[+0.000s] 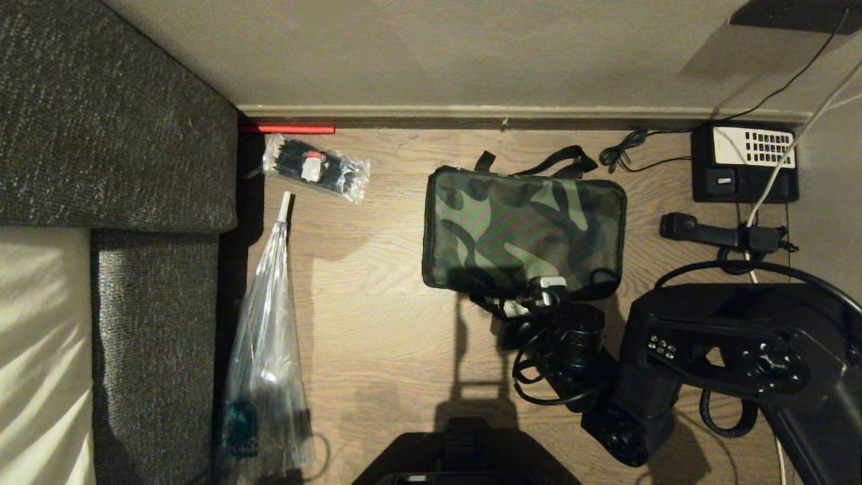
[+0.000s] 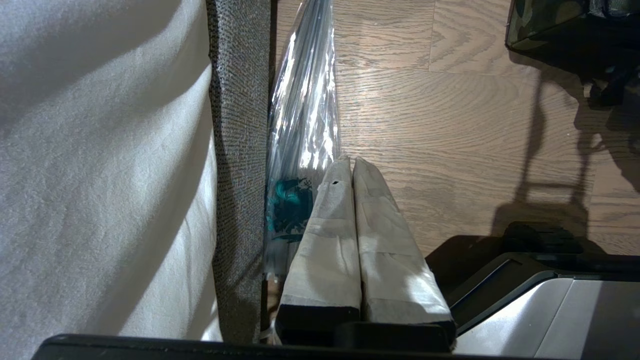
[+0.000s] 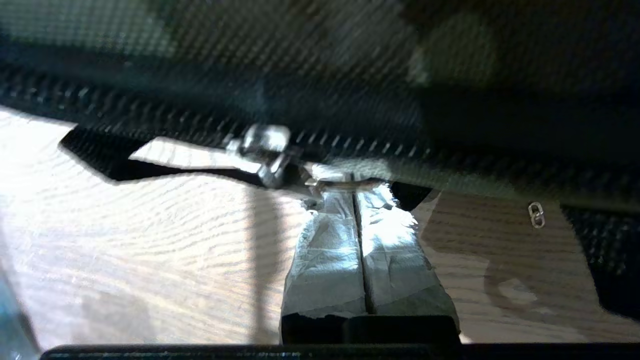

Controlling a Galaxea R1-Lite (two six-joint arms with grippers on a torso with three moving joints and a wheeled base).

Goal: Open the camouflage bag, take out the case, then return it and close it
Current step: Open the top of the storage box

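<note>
Head view: camouflage bag flat on floor, mid-scene, zipped. Right gripper at bag's near edge, fingers pinched together on zipper pull. Left gripper parked, fingers together. Step: opening. Next: drag pull along zipper, keeping the pinch.
</note>
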